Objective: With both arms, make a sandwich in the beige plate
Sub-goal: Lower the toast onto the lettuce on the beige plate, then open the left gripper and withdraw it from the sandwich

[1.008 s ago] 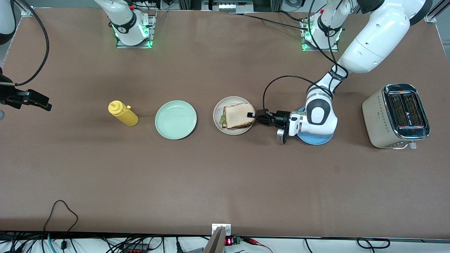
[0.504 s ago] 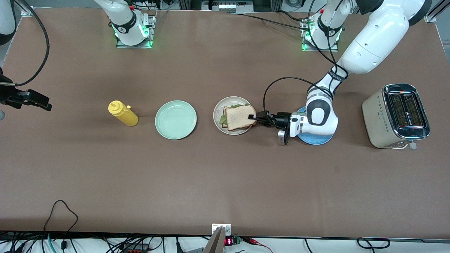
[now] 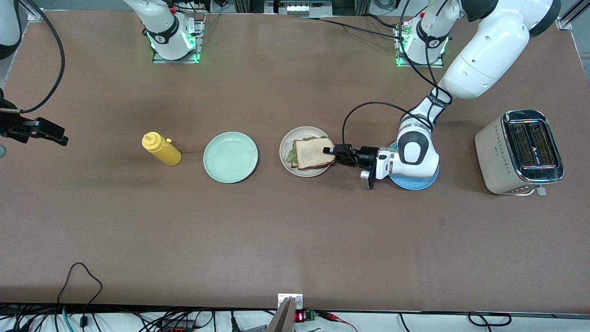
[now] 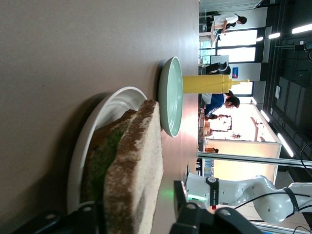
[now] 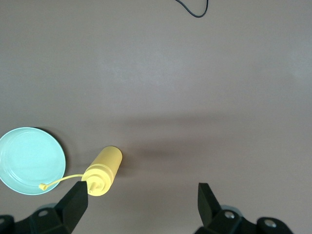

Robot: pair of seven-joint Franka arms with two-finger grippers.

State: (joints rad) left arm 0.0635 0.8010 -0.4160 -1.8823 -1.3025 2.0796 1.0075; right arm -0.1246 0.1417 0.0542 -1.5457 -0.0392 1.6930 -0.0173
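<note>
The sandwich point(image 3: 313, 153) lies on the beige plate point(image 3: 285, 145) in the middle of the table, with green lettuce point(image 3: 291, 157) showing under the top toast slice. My left gripper point(image 3: 329, 151) reaches in level from the left arm's end. It is open, its jaws straddle the edge of the top toast slice point(image 4: 136, 161), and a small gap shows at one finger point(image 4: 181, 200). The plate's rim point(image 4: 97, 122) and the lettuce point(image 4: 105, 156) show in the left wrist view. My right gripper point(image 3: 46, 131) is open and empty, high over the table at the right arm's end; it also shows in the right wrist view point(image 5: 141, 204).
A mint green plate point(image 3: 230, 157) and a yellow squeeze bottle point(image 3: 162, 149) lie beside the beige plate toward the right arm's end. A blue plate point(image 3: 415, 183) sits under the left wrist. A toaster point(image 3: 521, 151) stands at the left arm's end.
The top toast slice has turned and settled squarer over the lettuce. My left gripper has opened. The right arm has not moved.
</note>
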